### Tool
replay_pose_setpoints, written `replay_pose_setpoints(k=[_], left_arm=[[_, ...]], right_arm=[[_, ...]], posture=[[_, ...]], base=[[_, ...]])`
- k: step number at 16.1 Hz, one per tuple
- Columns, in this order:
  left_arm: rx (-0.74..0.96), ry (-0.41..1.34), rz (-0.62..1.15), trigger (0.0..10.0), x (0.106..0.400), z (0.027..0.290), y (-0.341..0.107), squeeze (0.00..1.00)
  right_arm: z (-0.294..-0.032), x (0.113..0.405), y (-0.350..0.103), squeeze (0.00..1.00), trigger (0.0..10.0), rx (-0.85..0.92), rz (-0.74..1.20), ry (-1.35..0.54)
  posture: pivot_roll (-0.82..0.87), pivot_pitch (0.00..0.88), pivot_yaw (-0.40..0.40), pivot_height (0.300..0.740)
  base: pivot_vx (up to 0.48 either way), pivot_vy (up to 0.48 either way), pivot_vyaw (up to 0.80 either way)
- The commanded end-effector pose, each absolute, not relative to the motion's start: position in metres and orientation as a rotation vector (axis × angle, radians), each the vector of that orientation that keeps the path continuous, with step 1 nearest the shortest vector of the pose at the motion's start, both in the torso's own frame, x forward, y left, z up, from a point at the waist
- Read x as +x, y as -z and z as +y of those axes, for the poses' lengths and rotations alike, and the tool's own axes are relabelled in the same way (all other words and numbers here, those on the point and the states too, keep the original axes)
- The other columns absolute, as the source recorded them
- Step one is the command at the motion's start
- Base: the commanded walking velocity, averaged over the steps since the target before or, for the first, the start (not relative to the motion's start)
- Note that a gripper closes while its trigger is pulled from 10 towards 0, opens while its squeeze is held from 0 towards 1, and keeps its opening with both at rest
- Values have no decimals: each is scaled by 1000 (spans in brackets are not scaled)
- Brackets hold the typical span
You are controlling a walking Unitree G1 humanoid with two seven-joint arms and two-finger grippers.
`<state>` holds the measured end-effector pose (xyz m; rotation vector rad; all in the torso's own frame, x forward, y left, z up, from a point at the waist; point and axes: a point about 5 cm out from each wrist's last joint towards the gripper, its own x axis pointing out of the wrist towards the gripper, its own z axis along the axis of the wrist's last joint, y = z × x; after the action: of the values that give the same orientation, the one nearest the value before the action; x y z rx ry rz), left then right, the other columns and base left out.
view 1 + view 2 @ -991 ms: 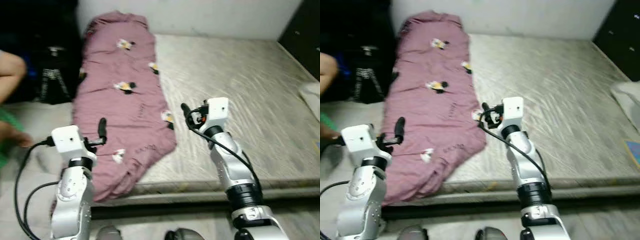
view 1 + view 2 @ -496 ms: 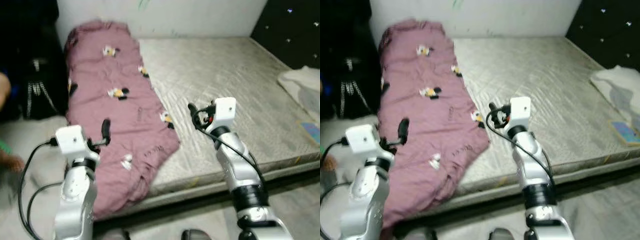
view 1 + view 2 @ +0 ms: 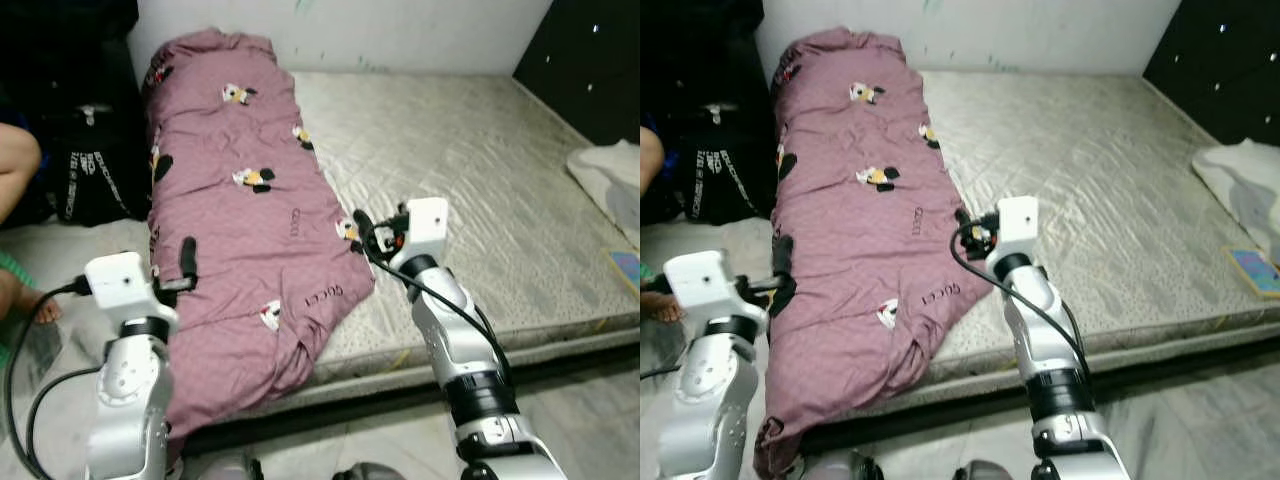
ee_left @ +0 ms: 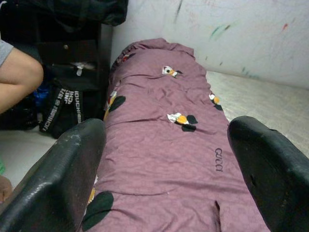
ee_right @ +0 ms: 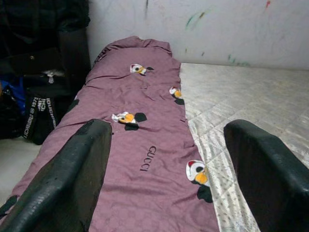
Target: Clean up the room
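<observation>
The purple blanket is laid lengthwise along the left side of the mattress, its near end hanging over the edge. The left gripper and right gripper are held wide open and empty at either edge of that near end.

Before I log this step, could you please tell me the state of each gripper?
Left gripper: open, empty, over the purple blanket.
Right gripper: open, empty, over the same blanket.
</observation>
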<state>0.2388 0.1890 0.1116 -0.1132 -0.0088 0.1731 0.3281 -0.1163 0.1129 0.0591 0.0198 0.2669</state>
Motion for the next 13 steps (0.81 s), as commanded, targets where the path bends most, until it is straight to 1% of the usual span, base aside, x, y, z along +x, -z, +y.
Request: replay_pose_setpoints(k=[1,2,3,4,6,8,9,11,13], left_arm=[[-112,-164,-18,10000,241,184,-114,0],[-111,-177,-14,10000,243,185,-113,0],[-73,-205,-26,10000,244,187,-115,0],[-86,-221,-9,10000,247,189,-114,0],[-70,-208,-27,10000,250,193,-123,0],[-87,-217,-27,10000,247,198,-124,0],[-75,-202,-4,10000,245,198,-121,0],[-77,-205,19,10000,239,197,-116,0],[-91,-230,17,10000,234,196,-113,0]], right_arm=[[-124,331,-117,0,10000,44,6,-248],[-123,332,-117,0,10000,43,4,-249],[-122,333,-118,0,10000,43,3,-249],[-122,333,-119,0,10000,41,0,-249],[-120,334,-124,0,10000,45,-9,-256],[-121,332,-118,0,10000,47,8,-250],[-120,330,-114,0,10000,52,22,-249],[-119,325,-112,0,10000,46,31,-266],[-123,322,-107,0,10000,41,50,-253]], posture=[[10,0,-68,740],[9,0,-66,740],[5,0,-65,740],[3,0,-65,740],[9,0,-65,740],[16,0,-54,740],[19,0,-57,740],[14,0,-60,740],[13,0,-56,740]], base=[[0,0,0],[0,0,0],[0,0,0],[0,0,0],[0,0,0],[0,0,0],[0,289,0],[0,480,0],[0,480,0]])
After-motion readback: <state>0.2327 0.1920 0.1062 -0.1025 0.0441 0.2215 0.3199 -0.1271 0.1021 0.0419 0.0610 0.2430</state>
